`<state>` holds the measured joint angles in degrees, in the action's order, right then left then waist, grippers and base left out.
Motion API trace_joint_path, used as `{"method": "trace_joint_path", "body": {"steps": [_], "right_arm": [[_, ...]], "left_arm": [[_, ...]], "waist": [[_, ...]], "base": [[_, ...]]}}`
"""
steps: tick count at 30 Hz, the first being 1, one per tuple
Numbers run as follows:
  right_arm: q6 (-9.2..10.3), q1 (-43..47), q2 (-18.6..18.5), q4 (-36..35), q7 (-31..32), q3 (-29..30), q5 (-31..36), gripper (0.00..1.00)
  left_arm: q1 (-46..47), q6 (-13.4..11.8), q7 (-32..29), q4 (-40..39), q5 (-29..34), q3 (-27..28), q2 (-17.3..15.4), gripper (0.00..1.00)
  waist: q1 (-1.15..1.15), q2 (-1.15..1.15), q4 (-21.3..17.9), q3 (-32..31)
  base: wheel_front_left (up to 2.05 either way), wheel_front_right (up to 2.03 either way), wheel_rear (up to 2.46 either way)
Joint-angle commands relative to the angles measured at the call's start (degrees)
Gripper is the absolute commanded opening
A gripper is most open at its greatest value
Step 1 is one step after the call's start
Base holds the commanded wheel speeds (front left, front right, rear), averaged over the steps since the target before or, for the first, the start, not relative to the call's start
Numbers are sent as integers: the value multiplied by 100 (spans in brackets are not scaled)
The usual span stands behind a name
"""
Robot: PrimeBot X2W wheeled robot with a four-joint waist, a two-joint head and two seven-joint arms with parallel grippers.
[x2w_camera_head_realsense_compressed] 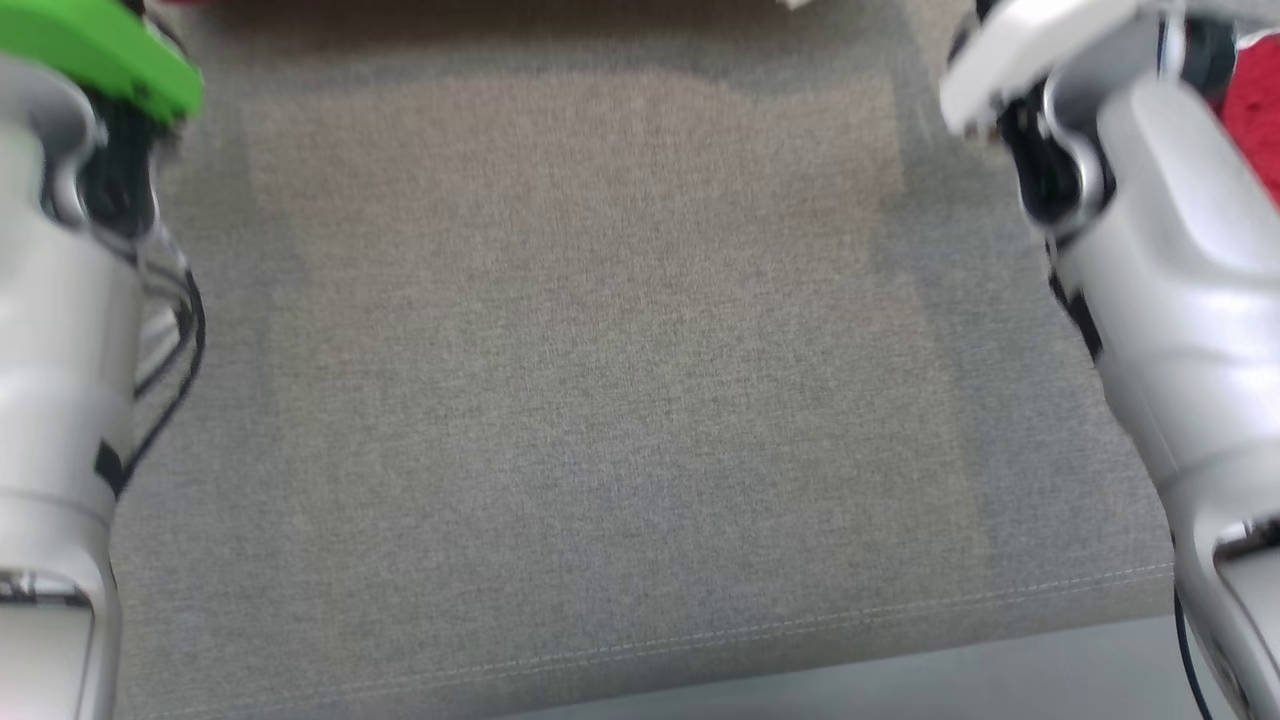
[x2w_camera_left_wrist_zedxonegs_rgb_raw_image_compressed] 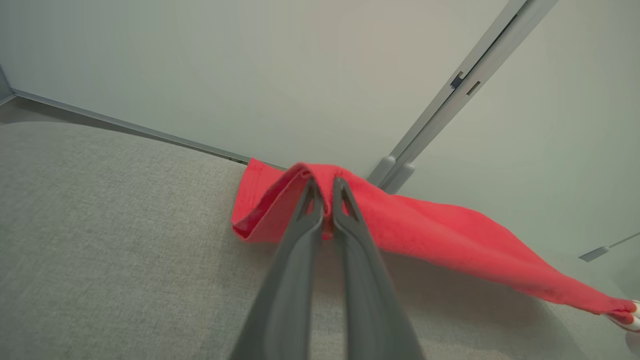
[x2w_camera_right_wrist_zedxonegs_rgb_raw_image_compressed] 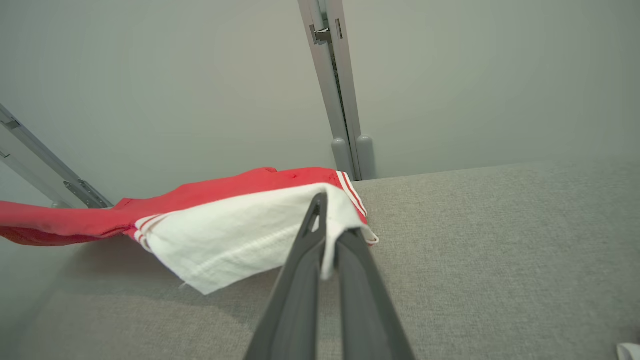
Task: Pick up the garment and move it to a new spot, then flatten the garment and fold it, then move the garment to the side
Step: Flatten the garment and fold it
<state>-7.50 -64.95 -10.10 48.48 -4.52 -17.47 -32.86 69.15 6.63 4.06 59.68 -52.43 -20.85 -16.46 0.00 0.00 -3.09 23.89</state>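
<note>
The garment (x2w_camera_left_wrist_zedxonegs_rgb_raw_image_compressed: 440,235) is red with a white, red-striped section (x2w_camera_right_wrist_zedxonegs_rgb_raw_image_compressed: 225,230). It hangs stretched in the air above the grey fabric surface (x2w_camera_head_realsense_compressed: 600,350), close to the far wall. My left gripper (x2w_camera_left_wrist_zedxonegs_rgb_raw_image_compressed: 327,182) is shut on a red fold at one end. My right gripper (x2w_camera_right_wrist_zedxonegs_rgb_raw_image_compressed: 331,220) is shut on the white section's edge, which drapes over one finger. In the head view a patch of another red garment (x2w_camera_head_realsense_compressed: 1255,110) shows at the right edge behind my right forearm (x2w_camera_head_realsense_compressed: 1180,280), and my left forearm (x2w_camera_head_realsense_compressed: 60,330) stands at the left.
Pale grey wall panels with metal rails (x2w_camera_right_wrist_zedxonegs_rgb_raw_image_compressed: 340,90) rise right behind the surface's far edge. The surface's stitched front edge (x2w_camera_head_realsense_compressed: 700,640) runs along the bottom of the head view, with floor beyond. A green cover (x2w_camera_head_realsense_compressed: 100,45) sits on the left arm.
</note>
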Motion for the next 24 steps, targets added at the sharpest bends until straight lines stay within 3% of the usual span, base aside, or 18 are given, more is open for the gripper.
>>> {"method": "trace_joint_path", "body": {"steps": [1,8,12,18,24], "right_arm": [[2,279,-113,-175,75,-64,-188,0],[3,2193,-756,-1516,409,-213,-1171,0],[3,3267,-1004,-2248,492,-70,-1355,0],[3,4696,-1045,-3341,840,401,-1360,0],[2,5925,-767,-4307,1371,1022,-1129,0]], "left_arm": [[-254,38,-44,-59,-50,-23,-83,0],[-1875,75,-215,-878,-372,-105,-233,0],[-2878,52,-272,-1530,-500,-143,-332,0],[-4308,-295,-399,-2730,-654,-180,-505,0],[-5558,-813,-361,-3979,-563,-239,-737,0]], "waist": [[0,0,7,-573],[0,0,103,-1179],[0,0,178,-1422],[0,0,236,-1610],[0,0,267,-1713]], "base": [[0,0,0],[0,0,0],[0,0,0],[0,0,0],[0,0,0]]}}
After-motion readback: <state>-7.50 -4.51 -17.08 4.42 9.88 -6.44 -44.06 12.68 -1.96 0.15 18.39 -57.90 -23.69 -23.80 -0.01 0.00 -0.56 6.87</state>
